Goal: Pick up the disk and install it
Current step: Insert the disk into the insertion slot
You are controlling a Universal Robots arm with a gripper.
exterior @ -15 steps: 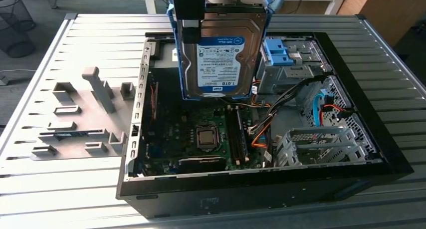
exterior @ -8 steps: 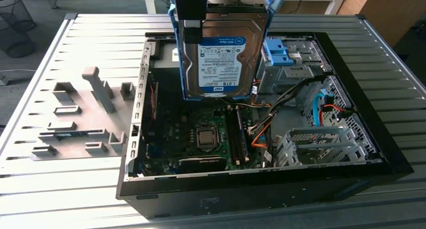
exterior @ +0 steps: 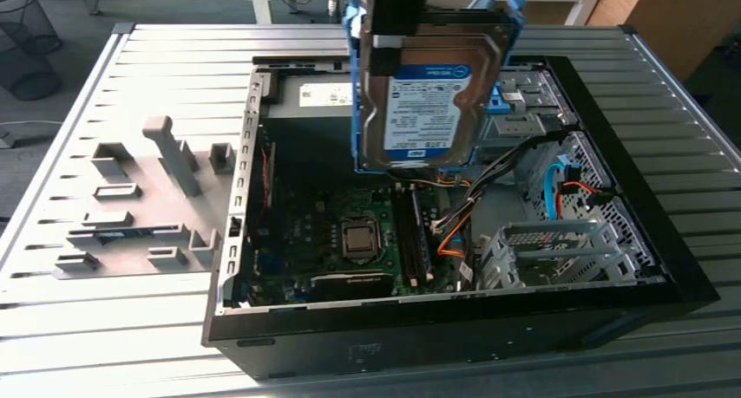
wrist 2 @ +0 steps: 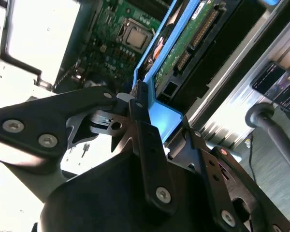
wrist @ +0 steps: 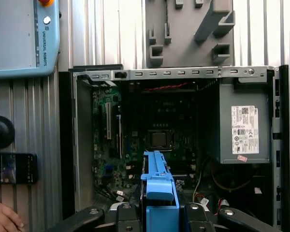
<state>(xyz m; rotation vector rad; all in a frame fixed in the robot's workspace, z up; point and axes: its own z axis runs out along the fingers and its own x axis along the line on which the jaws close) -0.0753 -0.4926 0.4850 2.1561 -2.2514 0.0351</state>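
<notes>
The disk point(exterior: 431, 94), a silver hard drive with a white-and-blue label in a blue plastic frame, hangs upright above the open computer case point(exterior: 648, 277). My gripper point(exterior: 391, 34) comes down from above and is shut on the drive's upper edge. In the second wrist view the black fingers point(wrist 2: 142, 116) clamp the blue frame point(wrist 2: 166, 121), and the drive is seen edge-on. In the first wrist view the blue frame point(wrist: 158, 186) sits edge-on between the finger links, over the motherboard point(wrist: 159, 137).
Inside the case are a grey power-supply box point(wrist: 244, 121) with a white sticker, a metal drive cage point(exterior: 556, 242) and loose cables point(exterior: 452, 233). A grey slotted fixture point(exterior: 139, 207) lies on the table beside the case. A pendant point(wrist: 19, 38), a phone point(wrist: 12, 168) and a hand point(wrist: 2, 220) are nearby.
</notes>
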